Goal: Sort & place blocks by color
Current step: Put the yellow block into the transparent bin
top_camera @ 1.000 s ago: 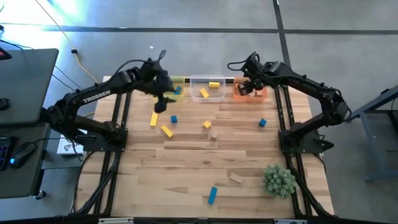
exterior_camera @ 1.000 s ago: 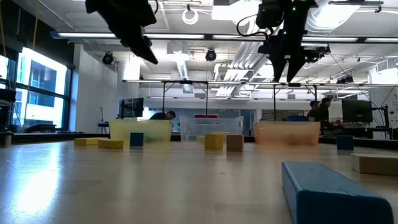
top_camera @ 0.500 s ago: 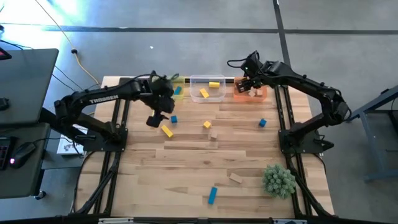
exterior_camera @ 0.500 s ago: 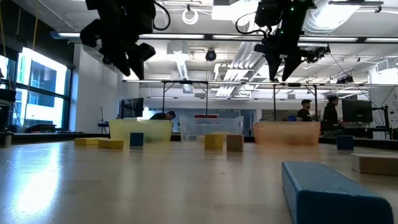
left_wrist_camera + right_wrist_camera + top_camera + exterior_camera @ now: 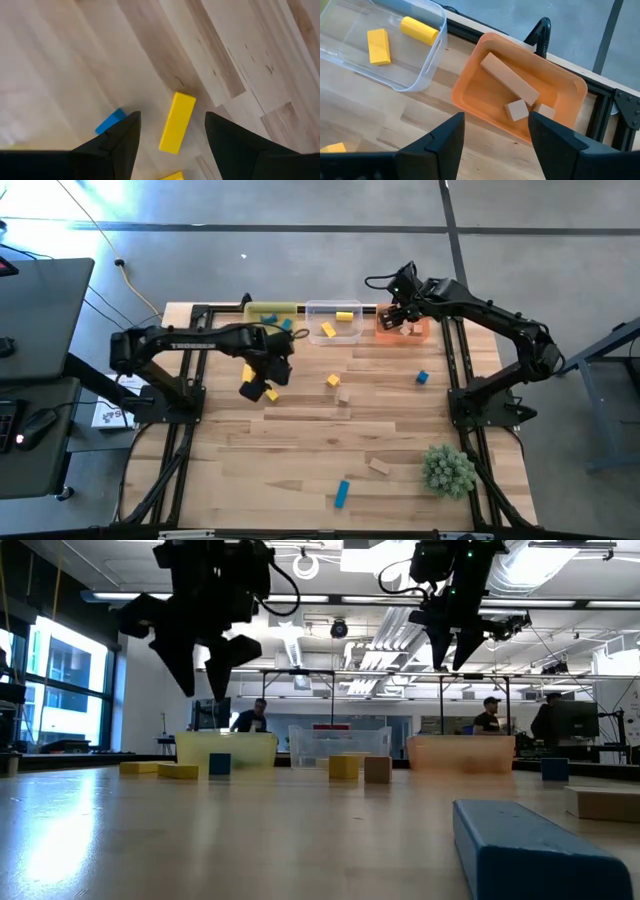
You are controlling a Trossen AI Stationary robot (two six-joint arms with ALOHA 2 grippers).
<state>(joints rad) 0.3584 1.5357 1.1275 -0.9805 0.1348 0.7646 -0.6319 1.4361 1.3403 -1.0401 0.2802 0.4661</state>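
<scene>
My left gripper (image 5: 262, 380) (image 5: 172, 116) hangs open above the table's left middle. In its wrist view a yellow bar (image 5: 177, 122) lies flat on the wood between the fingers' lines, with a blue cube (image 5: 111, 121) beside it and a second yellow block (image 5: 172, 176) near it. My right gripper (image 5: 400, 315) (image 5: 496, 117) is open above the orange bin (image 5: 470, 97), which holds three tan blocks (image 5: 509, 80). The clear bin (image 5: 432, 52) holds two yellow blocks (image 5: 378, 46). Other blocks lie loose on the table: a yellow cube (image 5: 333, 381), a tan cube (image 5: 343, 395) and a blue cube (image 5: 422, 377).
The yellow bin (image 5: 270, 312) at the far edge holds two blue blocks (image 5: 285, 325). A blue bar (image 5: 342, 493) and a tan bar (image 5: 379, 466) lie near the near edge, beside the spiky green plant ball (image 5: 448, 470). People stand in the room behind.
My left gripper has swung away from the yellow bin toward the near edge and come down, and it now hangs over the yellow bars. The right arm has kept still over the orange bin.
</scene>
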